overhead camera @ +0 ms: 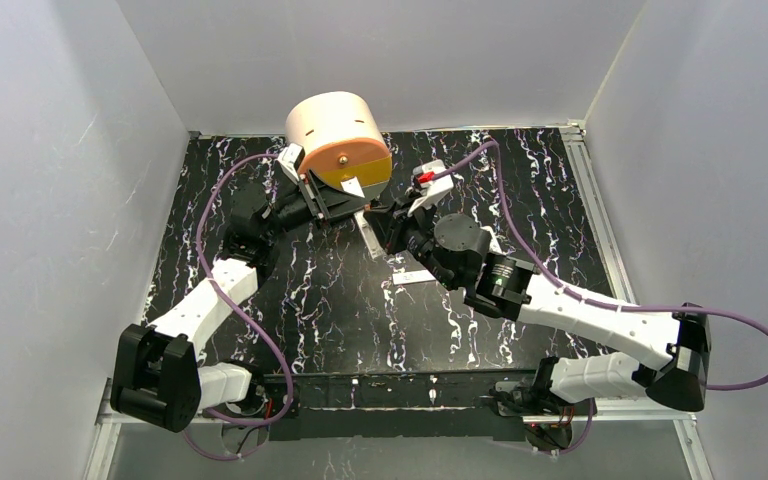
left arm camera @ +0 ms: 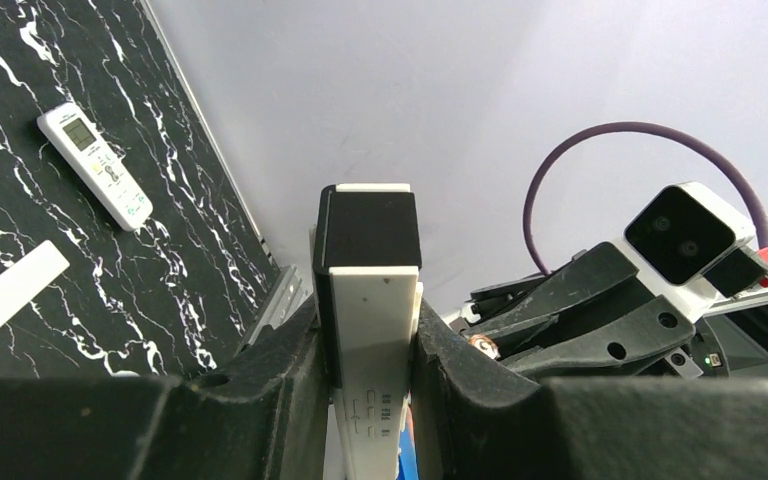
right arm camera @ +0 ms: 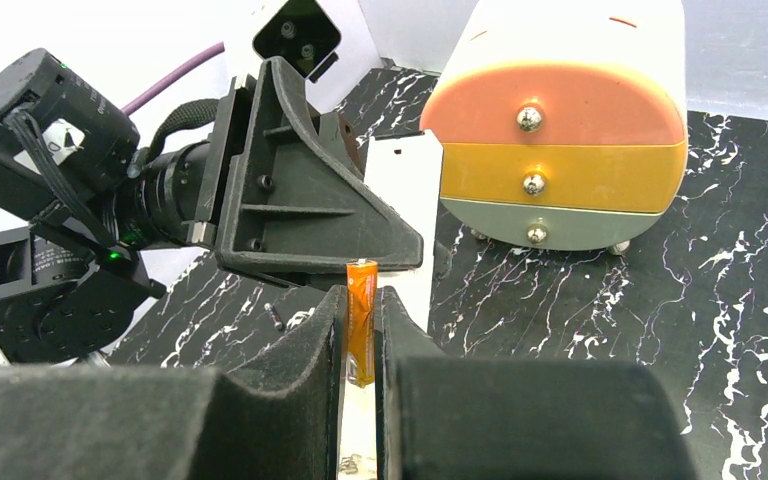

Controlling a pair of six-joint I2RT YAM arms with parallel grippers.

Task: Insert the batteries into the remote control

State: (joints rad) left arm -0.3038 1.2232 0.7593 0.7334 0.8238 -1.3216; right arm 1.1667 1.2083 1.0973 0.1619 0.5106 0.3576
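A remote control (left arm camera: 95,165), a white handset with a screen and buttons, lies face up on the black table, seen in the left wrist view and partly behind the right arm in the top external view. My left gripper (overhead camera: 345,205) (left arm camera: 370,340) is shut on another white remote control that has a solid black end. My right gripper (overhead camera: 388,226) (right arm camera: 362,300) is shut on an orange-copper battery (right arm camera: 361,320), held upright right beside that remote control. A second, dark battery (right arm camera: 276,318) lies on the table under the left arm.
A round cream cabinet (overhead camera: 338,135) (right arm camera: 560,130) with orange, yellow and grey drawers stands at the back, just behind both grippers. A loose flat white strip (overhead camera: 412,277) (left arm camera: 5,295) lies on the table near the right arm. Walls enclose the table on three sides.
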